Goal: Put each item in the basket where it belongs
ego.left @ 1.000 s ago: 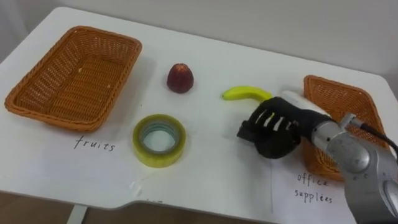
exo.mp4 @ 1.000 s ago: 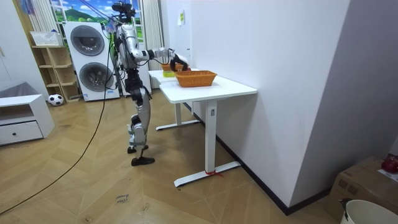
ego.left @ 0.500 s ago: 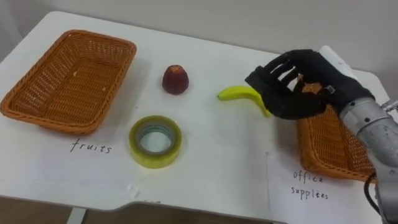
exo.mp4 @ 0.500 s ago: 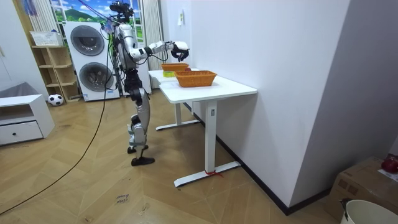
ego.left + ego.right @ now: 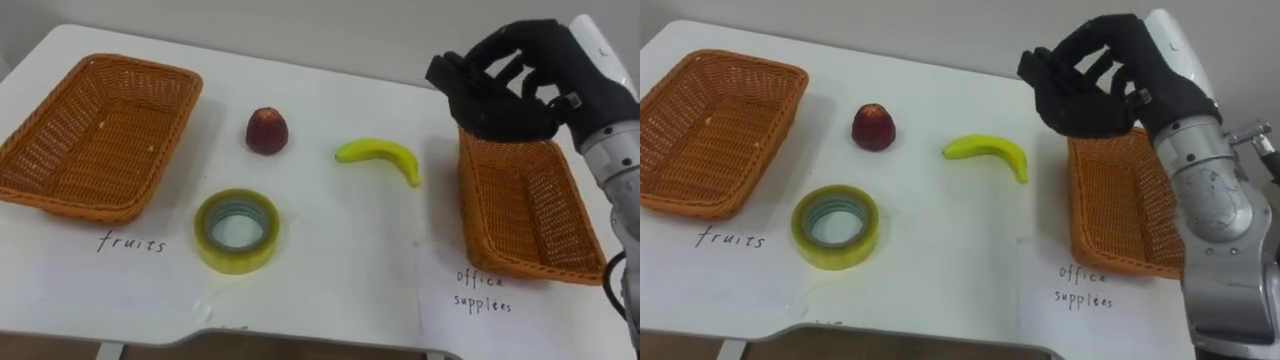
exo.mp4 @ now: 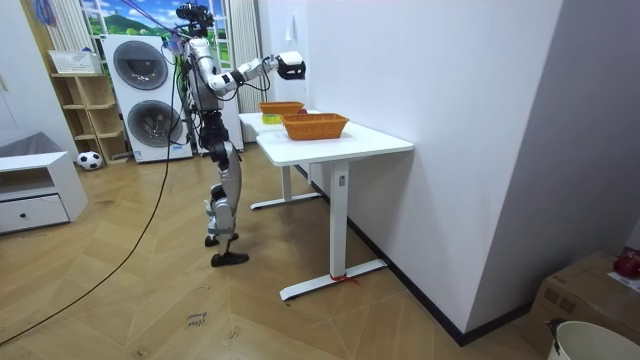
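Left eye view: nearest on the white worktop [image 5: 330, 250] lay a yellow-green roll of tape [image 5: 236, 231], flat on its side, with a handwritten label to its left and another on a paper sheet [image 5: 480, 295] near the right front edge. Beyond the left label sat the left wicker basket [image 5: 100, 130], with nothing in it. The right wicker basket [image 5: 520, 210] lay past the paper sheet, also with nothing inside. Between the two baskets, farther back than the tape, a red apple [image 5: 265, 131] stood upright. A banana [image 5: 380, 158] lay to its right, just beside the right basket but apart from it. The right hand [image 5: 510, 95] hung in the air above that basket's far end, its fingers curled in and nearly closed, holding nothing. In the room view, the robot stood upright at the worktop's far end in front of two stacked washing machines [image 6: 140, 70], right arm stretched out over the worktop.
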